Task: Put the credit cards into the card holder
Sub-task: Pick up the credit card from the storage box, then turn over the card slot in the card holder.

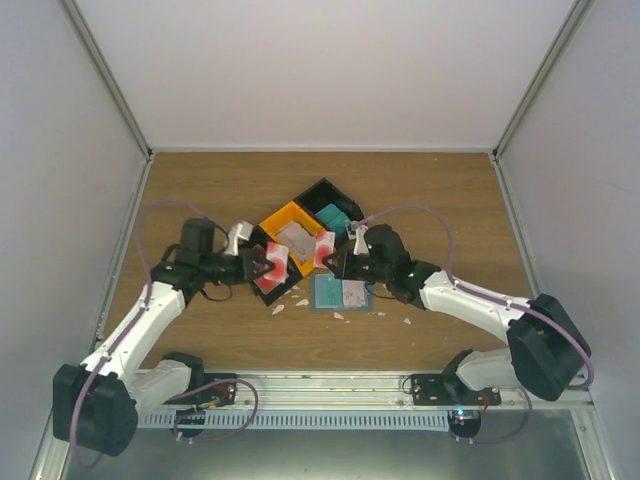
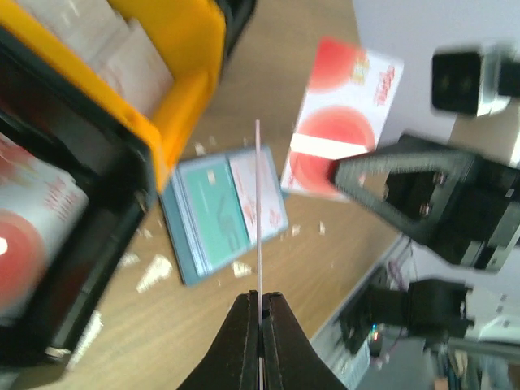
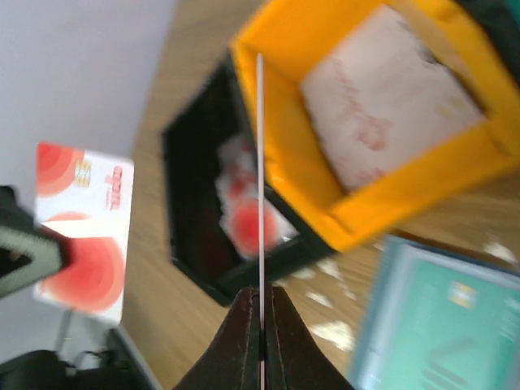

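We've got both tools loaded here: the left tool (image 2: 260, 302) is clamped on the bottom edge of the first credit card (image 2: 258, 211), which we see edge-on as a thin line rising from its fingertips. The right tool (image 3: 261, 299) pinches the second credit card (image 3: 260, 162) the same way. The card holder (image 2: 219, 219) lies open and flat on the surface (image 1: 220, 190), ahead of and below the left tool and almost under the right tool. One half shows teal, and the other carries a pale card face. To our eye the job now is seating one card at a time. We'd tip the card from its slant towards flat, square its free edge to the pocket mouth, and slide it in at a shallow angle. Go gently, because a grip on one edge lets a card pivot, and nothing is pinning the holder, so it may skate. Crowding is the worry: the two tools sit close, nearly nose to nose, and could clash over the holder. The yellow bin (image 2: 187, 73) of pale cards and the black bin (image 2: 114, 236) of red-and-white cards sit just beyond the left tool's tips. Another black bin (image 1: 322, 190) holds a teal stack (image 1: 333, 215) behind the right tool. White scraps (image 2: 153, 272) litter the holder's edges and could snag.
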{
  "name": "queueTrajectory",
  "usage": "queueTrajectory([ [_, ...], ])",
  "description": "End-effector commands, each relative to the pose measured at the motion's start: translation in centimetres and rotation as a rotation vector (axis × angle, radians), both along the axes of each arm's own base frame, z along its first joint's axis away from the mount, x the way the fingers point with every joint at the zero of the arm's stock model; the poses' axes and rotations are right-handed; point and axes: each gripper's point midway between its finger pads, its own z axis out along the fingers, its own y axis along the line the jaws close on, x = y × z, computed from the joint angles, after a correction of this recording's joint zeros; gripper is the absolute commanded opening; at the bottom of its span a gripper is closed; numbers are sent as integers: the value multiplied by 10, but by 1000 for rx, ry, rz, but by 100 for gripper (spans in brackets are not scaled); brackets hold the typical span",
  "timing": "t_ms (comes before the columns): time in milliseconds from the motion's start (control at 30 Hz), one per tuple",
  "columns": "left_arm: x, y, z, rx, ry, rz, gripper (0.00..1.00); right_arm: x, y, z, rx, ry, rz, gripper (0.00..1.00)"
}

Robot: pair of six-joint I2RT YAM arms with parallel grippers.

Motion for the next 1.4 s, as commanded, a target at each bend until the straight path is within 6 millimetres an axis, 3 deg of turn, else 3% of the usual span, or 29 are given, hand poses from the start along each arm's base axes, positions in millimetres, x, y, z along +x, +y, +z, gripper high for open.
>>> queueTrajectory([
  [0,-10,-37,-24,-4,28,-27,0,-22,-51,-60,-315,81,-37,1],
  [100,-22,-62,-50,17,73,-63,0,-36,-61,-77,-363,135,-11,1],
  [233,-29,-80,-76,86,105,-73,0,-43,-66,-89,-407,163,8,1],
  [500,-36,-87,-110,153,180,-97,0,-54,-66,-108,-449,220,70,0],
  [833,-42,-95,-125,155,237,-159,0,-65,-75,-129,-493,276,81,1],
  [1167,-42,-100,-121,143,228,-181,0,-65,-82,-137,-526,293,52,0],
  [1367,-34,-87,-116,205,198,-108,0,-66,-82,-142,-526,302,51,1],
])
